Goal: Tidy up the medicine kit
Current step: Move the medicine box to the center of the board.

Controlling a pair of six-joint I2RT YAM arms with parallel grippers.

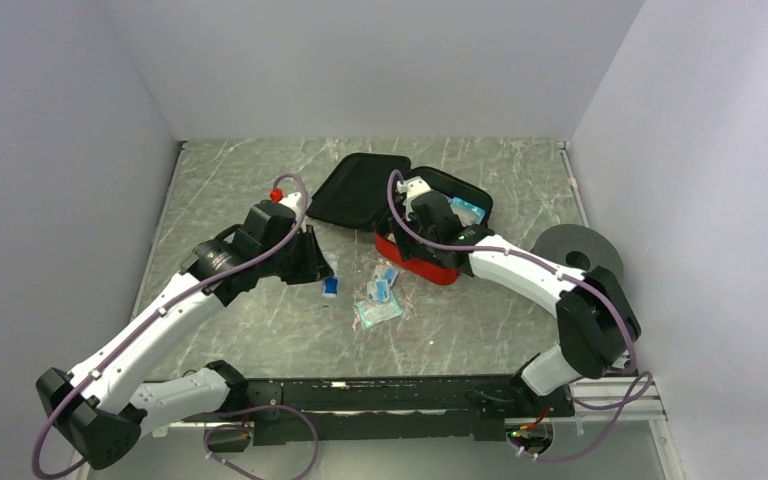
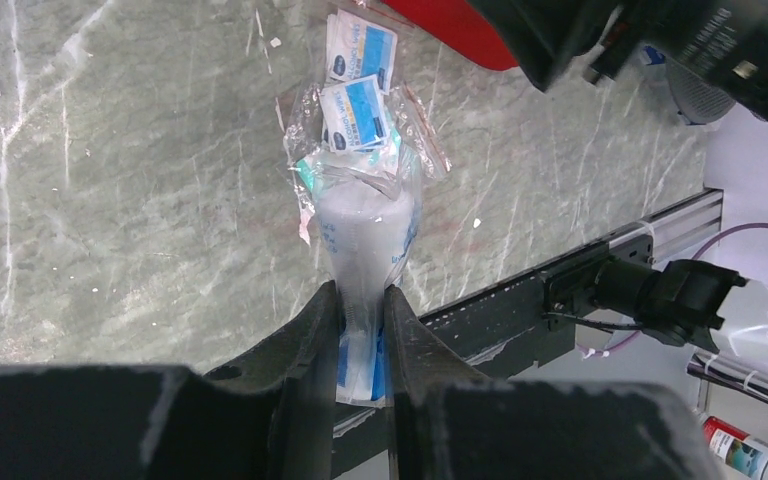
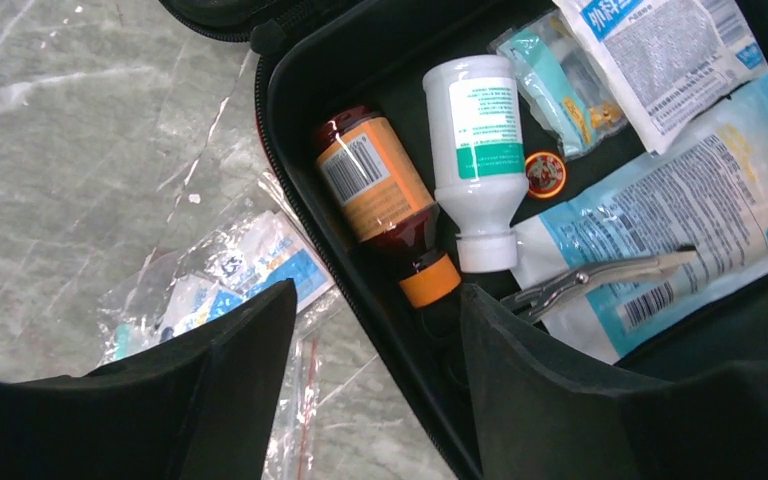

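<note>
Medicine kit (image 1: 428,268) lies open directly beneath the right claw (image 3: 377,292), red shell down, with the black-lined lid (image 1: 355,192) flat to that claw's far left. Right claw: jaws apart, gripping nothing, over the kit's rim. Amber bottle (image 3: 380,200) and white bottle (image 3: 478,150) lie side by side just ahead of it, inside the kit. Left claw (image 2: 360,295): clamped on a clear packet (image 2: 365,235). Loose sachets (image 2: 360,100) lie just past its tips on the grey-green marbled surface (image 1: 240,330). Plain pale walls (image 1: 380,60) enclose three sides.
</note>
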